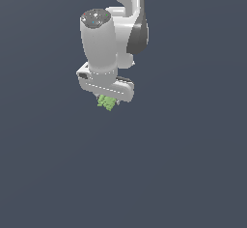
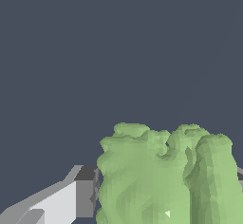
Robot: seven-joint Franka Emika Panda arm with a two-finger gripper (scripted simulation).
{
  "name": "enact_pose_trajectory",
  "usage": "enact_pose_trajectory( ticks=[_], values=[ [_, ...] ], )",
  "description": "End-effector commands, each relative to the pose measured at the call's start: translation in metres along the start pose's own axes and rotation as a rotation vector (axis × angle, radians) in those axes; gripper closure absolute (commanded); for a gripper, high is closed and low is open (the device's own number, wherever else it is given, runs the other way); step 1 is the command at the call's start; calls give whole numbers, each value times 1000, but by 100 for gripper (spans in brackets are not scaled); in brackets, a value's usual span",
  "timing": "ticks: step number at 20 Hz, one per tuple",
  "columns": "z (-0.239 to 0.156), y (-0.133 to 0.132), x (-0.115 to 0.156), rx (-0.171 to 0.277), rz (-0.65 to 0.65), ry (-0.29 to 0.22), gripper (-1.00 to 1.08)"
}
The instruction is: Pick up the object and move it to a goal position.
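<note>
The object (image 1: 106, 103) is a small light-green, knobbly clump. It sticks out just below my white hand in the exterior view. My gripper (image 1: 107, 100) is shut on it; the hand hides most of the fingers there. In the wrist view the object (image 2: 166, 175) fills much of the picture. One white finger with a grey pad (image 2: 78, 197) presses against its side. The other finger barely shows at the picture's edge behind the clump. The object hangs against the plain dark grey ground with nothing seen touching it from below.
The white arm (image 1: 113, 34) rises above the hand toward the exterior view's top. The plain dark grey ground (image 1: 183, 174) surrounds everything. No other object or marker shows.
</note>
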State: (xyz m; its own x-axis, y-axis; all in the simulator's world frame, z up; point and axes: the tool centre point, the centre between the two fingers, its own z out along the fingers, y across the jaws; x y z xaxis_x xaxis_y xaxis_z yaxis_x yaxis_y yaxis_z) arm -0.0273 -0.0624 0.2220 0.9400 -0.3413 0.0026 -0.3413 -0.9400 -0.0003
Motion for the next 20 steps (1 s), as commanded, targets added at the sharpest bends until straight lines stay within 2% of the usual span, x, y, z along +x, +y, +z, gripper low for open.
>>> enact_pose_trajectory(
  ticks=[1, 10, 20],
  values=[
    [-25, 0, 8, 0, 0, -1, 108],
    [-106, -3, 36, -1, 0, -1, 108],
    [-173, -5, 62, -1, 0, -2, 108]
  ],
)
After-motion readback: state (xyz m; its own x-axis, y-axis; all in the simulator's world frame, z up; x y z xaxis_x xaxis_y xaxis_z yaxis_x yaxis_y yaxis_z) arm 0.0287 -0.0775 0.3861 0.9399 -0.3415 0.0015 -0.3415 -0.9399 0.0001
